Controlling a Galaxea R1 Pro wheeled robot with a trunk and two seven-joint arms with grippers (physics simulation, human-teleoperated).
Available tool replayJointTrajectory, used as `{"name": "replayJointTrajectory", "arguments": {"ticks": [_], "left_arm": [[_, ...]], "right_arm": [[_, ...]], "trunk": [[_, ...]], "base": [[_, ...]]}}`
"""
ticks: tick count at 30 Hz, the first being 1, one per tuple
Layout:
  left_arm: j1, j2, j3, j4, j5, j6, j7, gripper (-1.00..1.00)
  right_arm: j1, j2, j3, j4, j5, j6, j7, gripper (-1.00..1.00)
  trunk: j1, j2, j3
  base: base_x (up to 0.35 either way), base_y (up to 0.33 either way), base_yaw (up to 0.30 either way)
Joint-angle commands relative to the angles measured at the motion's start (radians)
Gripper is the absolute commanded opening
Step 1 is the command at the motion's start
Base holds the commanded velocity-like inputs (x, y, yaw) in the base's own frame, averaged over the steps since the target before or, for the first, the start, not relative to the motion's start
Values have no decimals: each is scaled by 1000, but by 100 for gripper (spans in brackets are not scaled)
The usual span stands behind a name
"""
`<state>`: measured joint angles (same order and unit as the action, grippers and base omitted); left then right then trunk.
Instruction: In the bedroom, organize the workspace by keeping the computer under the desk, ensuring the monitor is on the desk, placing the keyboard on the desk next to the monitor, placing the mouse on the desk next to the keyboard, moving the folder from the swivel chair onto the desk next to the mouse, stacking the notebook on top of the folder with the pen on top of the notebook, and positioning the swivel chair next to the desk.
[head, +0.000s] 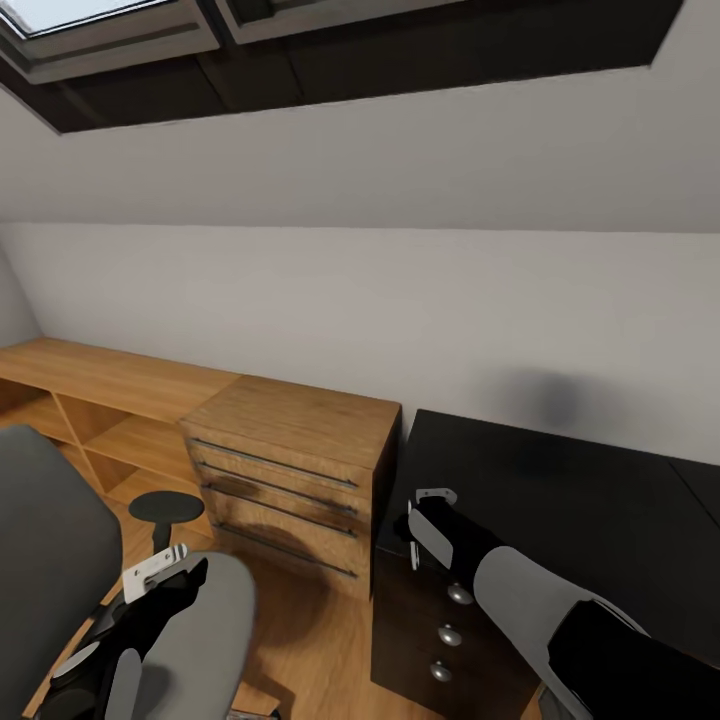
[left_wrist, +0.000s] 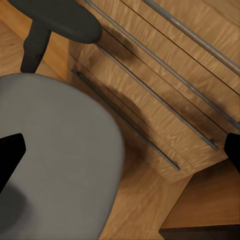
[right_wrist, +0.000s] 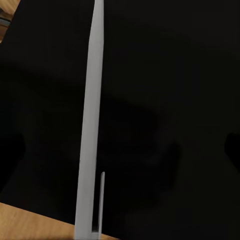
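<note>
Low in the head view, at the left: the grey upholstered swivel chair (head: 50, 550) with its tall back, rounded seat and one black oval armrest (head: 165, 507) on a black post. Stands on the light wooden floor (head: 300, 640), just beside a light-wood drawer chest (head: 290, 450) with four thin metal bar handles, and near the long glossy black desk (head: 560, 490) on the chest's other side. Seat bare in what shows.

Above the seat's front part hangs the left gripper (head: 160, 575), touching nothing. In the left wrist view, black fingertips (left_wrist: 10, 155) sit at opposite edges, so jaws spread wide, with the grey seat (left_wrist: 55, 150), the armrest and the chest's drawer fronts (left_wrist: 165, 85) beyond them.

Over the left end of the desk sits the right gripper (head: 432, 500), above the black drawer unit with round silver knobs (head: 458, 593). In the right wrist view, faint dark tips at both edges, apparently apart with a thin white pen between; below them the black desktop (right_wrist: 165, 100) and a corner of wooden floor.

Desktop bare where visible. Behind everything, a white wall under a sloping ceiling with a skylight (head: 110, 20); at far left, a light-wood open shelving unit (head: 90, 390) adjoining the chest.
</note>
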<state>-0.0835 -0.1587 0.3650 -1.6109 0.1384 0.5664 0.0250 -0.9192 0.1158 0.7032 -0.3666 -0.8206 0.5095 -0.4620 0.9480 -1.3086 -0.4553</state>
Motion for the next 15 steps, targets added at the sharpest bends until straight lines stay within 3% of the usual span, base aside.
{"name": "replayJointTrajectory", "arguments": {"ticks": [1,15], "left_arm": [[-1,-1,2,-1,10,6,3,100],[-1,-1,2,-1,10,7,3,100]], "right_arm": [[-1,-1,8,-2,-9,3,-8,100],[-1,-1,9,-2,-9,3,-8,100]], "trunk": [[4,-8,-4],[27,-50,-23]], "base": [[0,0,0],[0,0,0]]}}
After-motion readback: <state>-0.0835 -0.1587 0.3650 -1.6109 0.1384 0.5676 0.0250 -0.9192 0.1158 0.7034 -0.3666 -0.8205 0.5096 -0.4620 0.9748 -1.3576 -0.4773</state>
